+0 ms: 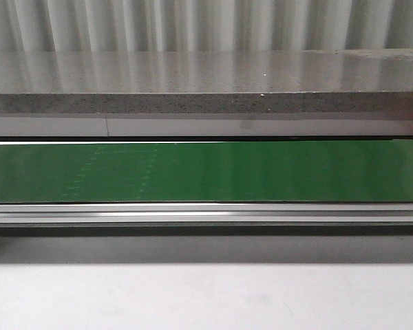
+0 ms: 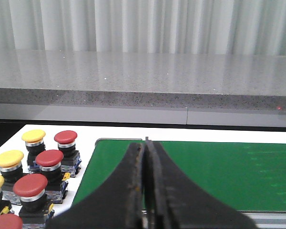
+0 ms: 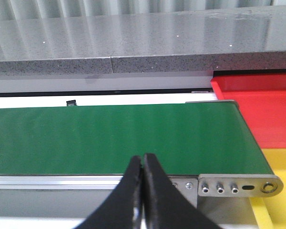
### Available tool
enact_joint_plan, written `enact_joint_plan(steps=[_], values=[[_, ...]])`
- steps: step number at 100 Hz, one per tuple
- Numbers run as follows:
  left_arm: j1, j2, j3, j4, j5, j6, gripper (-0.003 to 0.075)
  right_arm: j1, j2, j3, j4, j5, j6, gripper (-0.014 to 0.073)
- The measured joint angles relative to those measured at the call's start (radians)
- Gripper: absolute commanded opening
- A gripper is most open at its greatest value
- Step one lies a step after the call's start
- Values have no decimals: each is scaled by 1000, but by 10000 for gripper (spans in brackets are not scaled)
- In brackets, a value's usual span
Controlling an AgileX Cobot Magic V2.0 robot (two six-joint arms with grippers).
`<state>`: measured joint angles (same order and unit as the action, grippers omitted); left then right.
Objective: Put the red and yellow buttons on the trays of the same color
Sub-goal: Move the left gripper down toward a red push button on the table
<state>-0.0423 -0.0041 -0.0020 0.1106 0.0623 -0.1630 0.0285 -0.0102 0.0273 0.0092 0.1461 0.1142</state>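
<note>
- Buttons sit in a bunch on the white table (image 2: 47, 131), just beside the end of the green belt (image 2: 219, 171). The left wrist view shows them.
- Some have red caps, like one red button (image 2: 66, 137) at the far side of the bunch. Others have yellow caps, like one yellow button (image 2: 33, 136) next to it.
- They all stand upright, caps on top. That should make them easy to grab from above.
- At the other end of the belt lie two trays. The red tray (image 3: 271, 109) is farther back and the yellow tray (image 3: 281, 162) is nearer. I think the belt is there to carry buttons toward them.
- Both trays look bare in the parts I can see. No button is on the belt in the front view either.
- The left pincer (image 2: 146, 191) is shut tight with nothing in it. It hangs over the belt's end, near the buttons.
- The right pincer (image 3: 142, 191) is shut and holds nothing too. It waits near the tray end of the belt.
- So the sorting has not started yet.
</note>
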Motion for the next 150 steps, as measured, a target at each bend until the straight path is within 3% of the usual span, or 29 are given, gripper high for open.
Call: enact_joint_plan(steps=[61, 84, 115, 127, 150], values=[[0, 0, -13, 0, -43, 0, -20, 0, 0, 0, 0, 0, 0, -67], [0, 110, -242, -2, 186, 0, -20, 0, 0, 0, 0, 0, 0, -67], [0, 431, -657, -9, 830, 0, -20, 0, 0, 0, 0, 0, 0, -67], [0, 509, -708, -25, 912, 0, -20, 0, 0, 0, 0, 0, 0, -67], [0, 569, -713, -40, 925, 0, -20, 0, 0, 0, 0, 0, 0, -67]])
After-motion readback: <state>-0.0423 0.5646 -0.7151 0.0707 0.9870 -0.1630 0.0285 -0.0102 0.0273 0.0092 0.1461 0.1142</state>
